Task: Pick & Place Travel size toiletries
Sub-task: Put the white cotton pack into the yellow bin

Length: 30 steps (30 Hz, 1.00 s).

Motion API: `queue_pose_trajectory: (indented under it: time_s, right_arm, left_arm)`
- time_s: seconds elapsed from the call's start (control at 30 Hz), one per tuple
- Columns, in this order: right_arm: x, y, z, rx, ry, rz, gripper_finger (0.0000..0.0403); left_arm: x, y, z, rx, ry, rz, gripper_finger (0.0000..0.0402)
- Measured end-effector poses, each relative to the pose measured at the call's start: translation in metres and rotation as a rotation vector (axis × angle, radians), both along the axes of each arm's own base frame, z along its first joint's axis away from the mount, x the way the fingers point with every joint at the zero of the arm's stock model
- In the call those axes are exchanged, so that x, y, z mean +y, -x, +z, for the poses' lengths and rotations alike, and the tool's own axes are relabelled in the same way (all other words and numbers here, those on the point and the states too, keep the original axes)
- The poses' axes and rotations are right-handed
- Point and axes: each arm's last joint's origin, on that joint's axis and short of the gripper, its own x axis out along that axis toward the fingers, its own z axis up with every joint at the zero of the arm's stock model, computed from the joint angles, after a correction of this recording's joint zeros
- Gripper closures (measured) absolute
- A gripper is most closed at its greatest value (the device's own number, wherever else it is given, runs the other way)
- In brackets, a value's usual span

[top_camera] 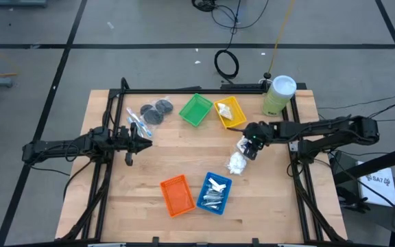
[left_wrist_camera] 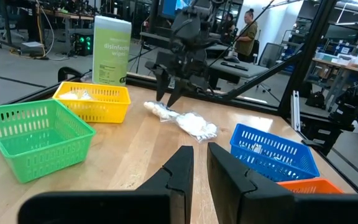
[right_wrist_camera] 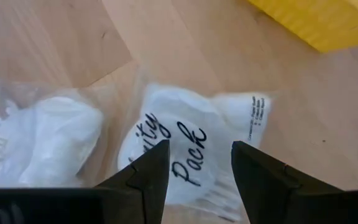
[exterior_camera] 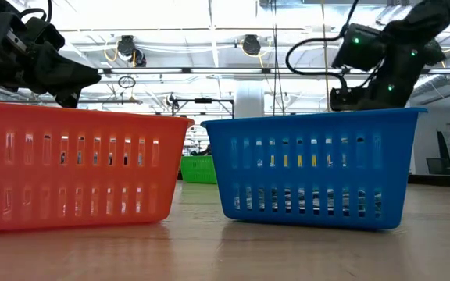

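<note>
The wooden table carries four small trays: the blue tray already holds silver foil tubes, the yellow tray holds white packets, while the orange tray and the green tray look empty.

The right gripper hangs right over a white packet printed in dark script, fingers parted to clearly less than the packet's width. A second clear-wrapped packet lies touching it — closing now could pinch both wrappers, or the slick film could slide out from between the fingers.

The left gripper waits near the table's left side, fingers only narrowly apart, close to the dark grey discs and slim clear sticks; from above I cannot quite tell whether it touches them.
</note>
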Motion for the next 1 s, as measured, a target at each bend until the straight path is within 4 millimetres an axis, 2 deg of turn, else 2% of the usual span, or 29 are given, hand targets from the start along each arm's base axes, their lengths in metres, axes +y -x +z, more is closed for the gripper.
queue_pose_trajectory:
  time_s: [0.33, 0.53, 0.83, 1.0]
  right_arm:
    - [-0.002, 0.007, -0.016, -0.019, 0.001, -0.018, 0.0254]
    - [-0.002, 0.008, -0.017, -0.018, -0.001, -0.017, 0.0297]
    - [-0.002, 0.006, -0.016, -0.036, 0.020, 0.015, 0.0395]
    - [-0.002, 0.005, -0.006, -0.110, 0.050, 0.037, 0.0395]
  left_arm:
    - [0.000, 0.000, 0.000, 0.000, 0.000, 0.000, 0.0357]
    - [0.000, 0.000, 0.000, 0.000, 0.000, 0.000, 0.0357]
    - [0.000, 0.000, 0.000, 0.000, 0.000, 0.000, 0.0357]
    - [0.000, 0.000, 0.000, 0.000, 0.000, 0.000, 0.0357]
